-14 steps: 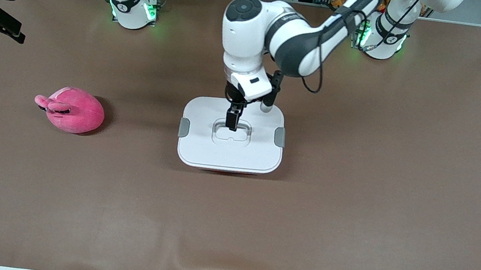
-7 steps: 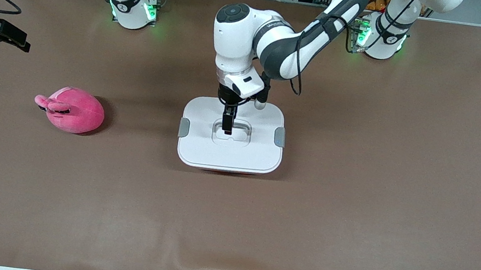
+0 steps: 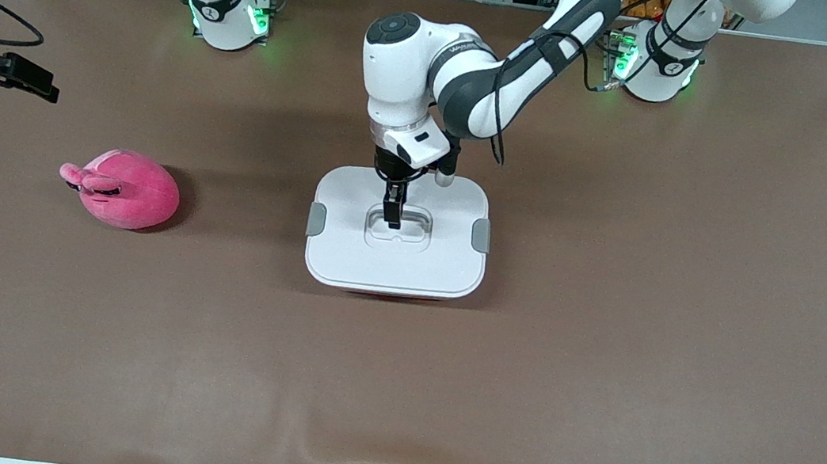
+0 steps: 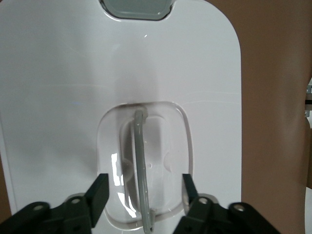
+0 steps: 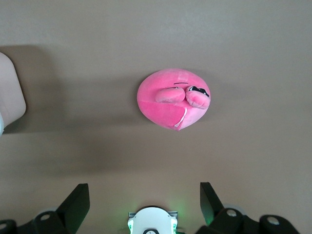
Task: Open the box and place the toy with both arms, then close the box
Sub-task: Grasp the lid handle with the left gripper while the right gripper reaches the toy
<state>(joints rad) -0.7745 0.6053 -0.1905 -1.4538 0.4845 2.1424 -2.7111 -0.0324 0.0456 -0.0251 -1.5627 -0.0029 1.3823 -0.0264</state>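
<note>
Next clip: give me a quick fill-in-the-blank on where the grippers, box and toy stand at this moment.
1. The left gripper straddles the lid's grey ____.
2. The box has its lid ____.
3. The toy lies on the ____, toward the right arm's end.
4. The right gripper hangs open over the ____.

Missing: handle; on; table; toy

Left end effector [image 3: 391,217] lowered into lid handle [image 3: 399,219] recess, right end effector [image 3: 33,84] shifted inward

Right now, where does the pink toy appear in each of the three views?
Front view: the toy lies on the table toward the right arm's end.
Left wrist view: not in it.
Right wrist view: the toy sits near the middle.
Shared landmark: the white box lid.
</note>
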